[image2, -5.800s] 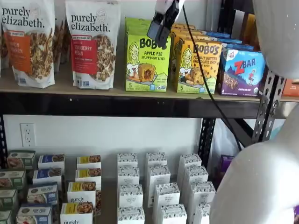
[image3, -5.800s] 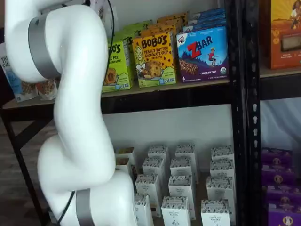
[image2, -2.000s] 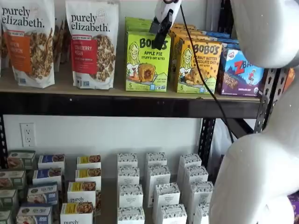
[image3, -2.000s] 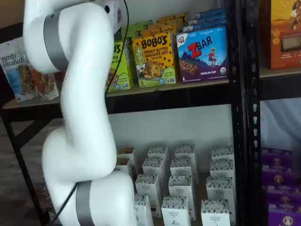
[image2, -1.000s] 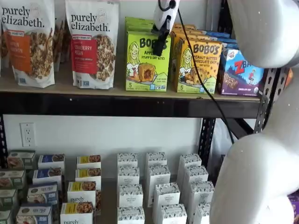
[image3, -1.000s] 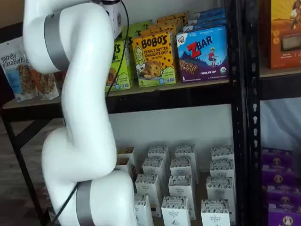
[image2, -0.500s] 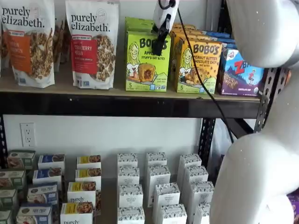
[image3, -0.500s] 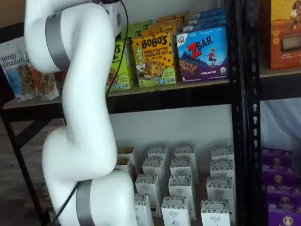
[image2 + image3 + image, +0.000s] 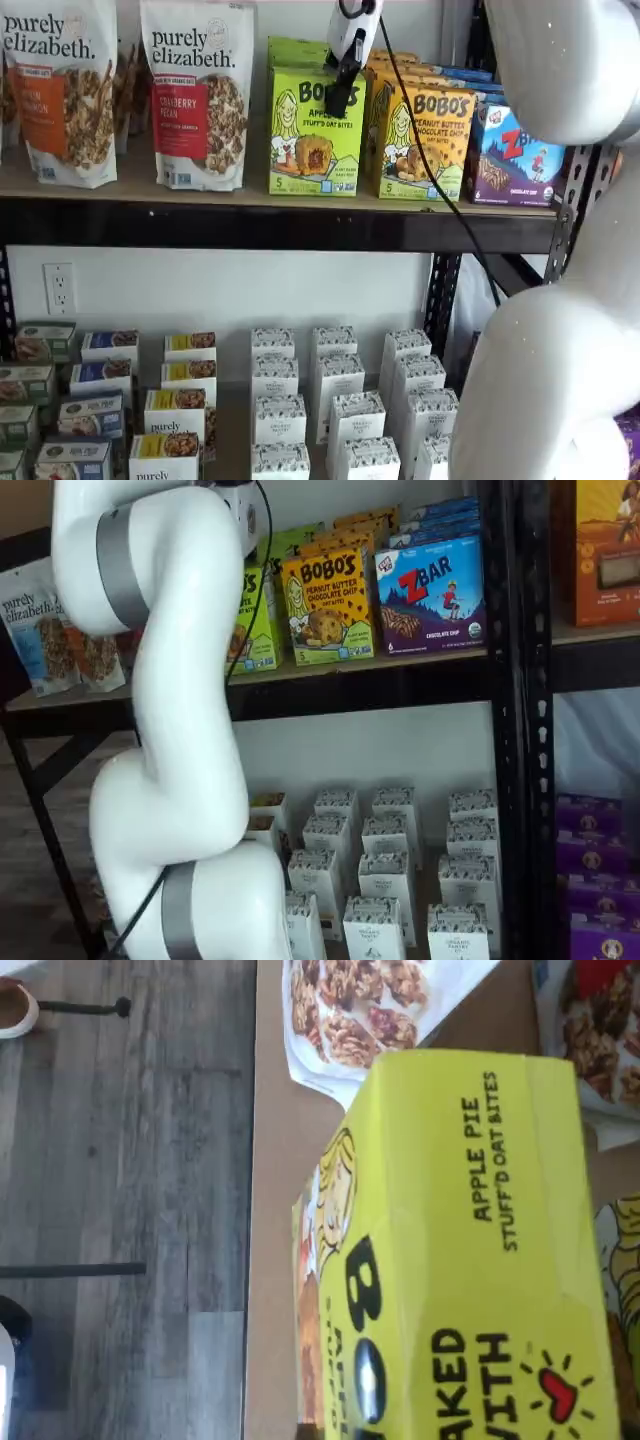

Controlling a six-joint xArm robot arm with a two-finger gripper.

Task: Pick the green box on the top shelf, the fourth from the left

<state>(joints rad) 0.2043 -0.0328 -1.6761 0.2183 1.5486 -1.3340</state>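
Up close in the wrist view, filling the right half of the frame: the green box (image 9: 470, 1260), sitting on the tan top shelf (image 9: 275, 1210).

Hanging from the upper centre in a shelf view: the gripper (image 9: 340, 95), black fingers overlapping the upper front of the green box (image 9: 312, 140); cannot tell whether parted or clamped.

Hiding behind the white arm (image 9: 170, 710) at upper left in a shelf view: most of the green box (image 9: 256, 620).
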